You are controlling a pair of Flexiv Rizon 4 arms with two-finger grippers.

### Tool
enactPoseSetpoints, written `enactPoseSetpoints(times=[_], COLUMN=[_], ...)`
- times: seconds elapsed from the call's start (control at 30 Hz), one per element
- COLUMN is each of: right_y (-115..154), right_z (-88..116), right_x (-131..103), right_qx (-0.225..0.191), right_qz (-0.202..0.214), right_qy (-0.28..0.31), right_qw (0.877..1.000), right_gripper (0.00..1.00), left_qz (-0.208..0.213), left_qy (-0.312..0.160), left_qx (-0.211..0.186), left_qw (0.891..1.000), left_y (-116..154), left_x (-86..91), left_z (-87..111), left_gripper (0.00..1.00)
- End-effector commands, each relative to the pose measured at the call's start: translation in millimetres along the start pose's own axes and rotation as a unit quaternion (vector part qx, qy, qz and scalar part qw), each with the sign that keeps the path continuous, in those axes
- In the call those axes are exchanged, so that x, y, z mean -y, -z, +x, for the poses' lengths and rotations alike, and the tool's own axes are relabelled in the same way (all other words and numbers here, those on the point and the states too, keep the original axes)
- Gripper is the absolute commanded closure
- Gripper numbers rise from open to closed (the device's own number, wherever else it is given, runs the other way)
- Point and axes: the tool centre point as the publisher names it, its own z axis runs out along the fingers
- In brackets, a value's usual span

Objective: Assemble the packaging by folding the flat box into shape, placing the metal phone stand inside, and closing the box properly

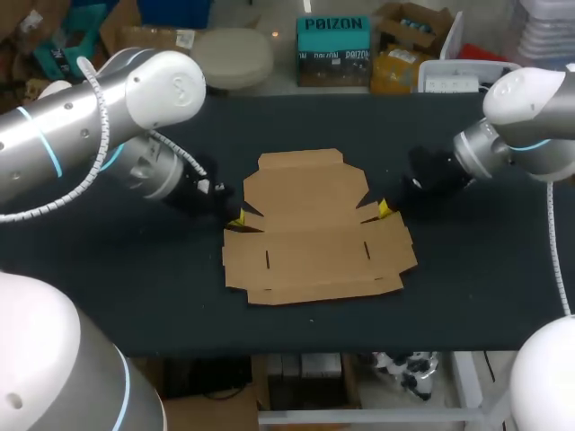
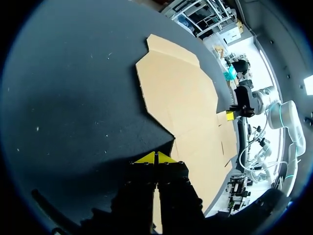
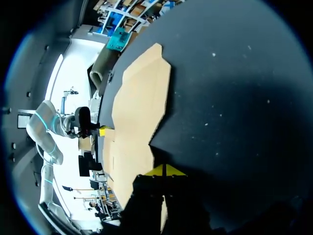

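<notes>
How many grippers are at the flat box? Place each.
2. The left gripper is at the left notch of the flat box; the right gripper at its right notch.

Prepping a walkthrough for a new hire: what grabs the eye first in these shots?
The flat box stands out first, a tan cardboard blank lying unfolded in the middle of the dark table. The left claw sits at its left edge and the right claw at its right edge, each with its yellow tips together.
</notes>
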Motion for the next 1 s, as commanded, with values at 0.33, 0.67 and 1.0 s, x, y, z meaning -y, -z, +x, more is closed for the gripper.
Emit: enactPoseSetpoints(times=[0.33,0.67,1.0], right_y=[2.8,-0.7,-2.2], right_z=[15.2,23.2,31.3], right_x=[6.1,4.0,4.2], right_qx=[0.029,0.053,0.082], right_qz=[-0.018,-0.025,-0.042], right_qy=[-0.002,-0.007,-0.016], right_qw=[0.999,0.998,0.996], right_gripper=[1.00,1.00,1.00], left_qz=[0.002,0.004,0.004], left_qy=[-0.006,-0.001,0.008], left_qx=[0.023,0.048,0.066], left_qw=[1.000,0.999,0.998], left_y=[-1.5,-1.8,-2.5], left_x=[0.3,0.9,0.7], left_z=[14.9,21.9,27.9], left_gripper=[1.00,1.00,1.00])
